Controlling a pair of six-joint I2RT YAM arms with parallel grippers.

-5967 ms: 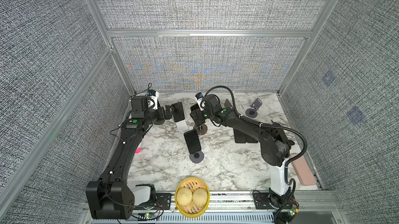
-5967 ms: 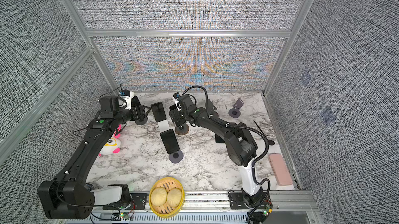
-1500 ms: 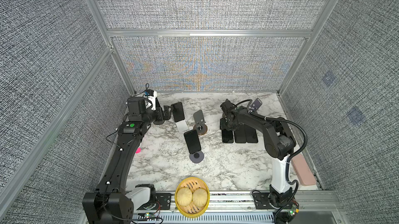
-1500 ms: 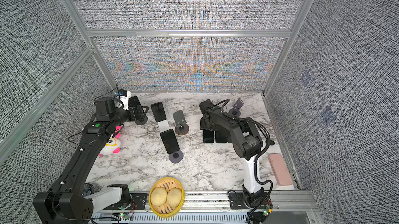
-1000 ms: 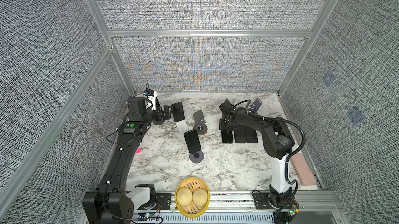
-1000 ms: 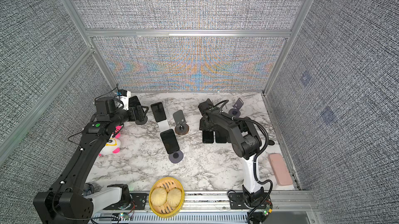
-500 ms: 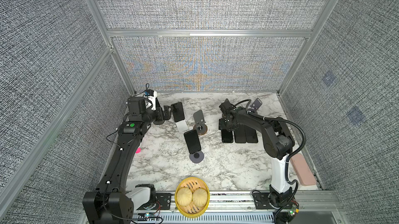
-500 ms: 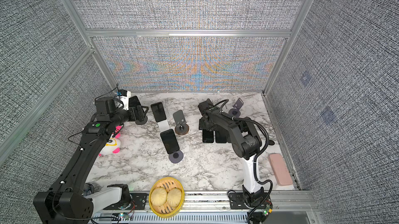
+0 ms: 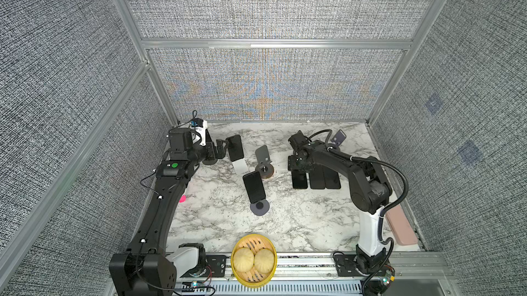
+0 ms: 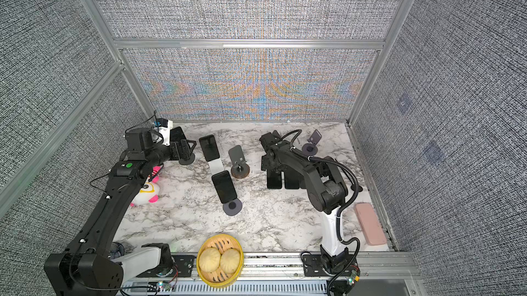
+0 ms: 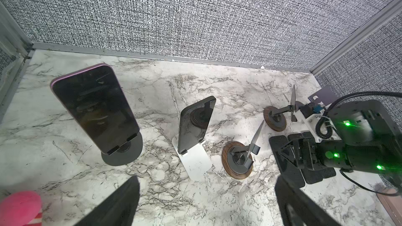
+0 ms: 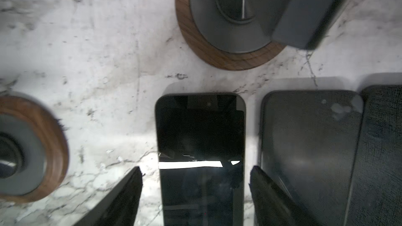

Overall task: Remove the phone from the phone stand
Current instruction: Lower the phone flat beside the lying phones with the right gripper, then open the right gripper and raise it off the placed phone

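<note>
My right gripper (image 12: 195, 170) is open, its fingers standing clear on either side of a black phone (image 12: 200, 140) that lies flat on the marble. That phone (image 9: 299, 179) is the leftmost of three flat phones in both top views. An empty wood-based stand (image 9: 265, 169) is to its left. My left gripper (image 11: 206, 183) is open and empty, held high above the table, well away from a black phone (image 9: 235, 147) propped on a white stand (image 9: 241, 167). A pink-edged phone (image 11: 95, 107) leans on a grey round stand (image 11: 121, 152). Another phone (image 9: 254, 186) rests on a grey disc stand (image 9: 260, 208).
A purple stand (image 9: 338, 137) is at the back right. A second wood-based stand (image 11: 275, 118) is empty. A bamboo steamer (image 9: 253, 260) with two buns sits at the front edge, a pink case (image 9: 400, 227) at the right edge, a plush toy (image 10: 147, 190) under the left arm.
The right gripper took a phone from the wood-based stand to the row on the right, laid it flat, and its jaws have widened off it. The left arm has hardly moved.
</note>
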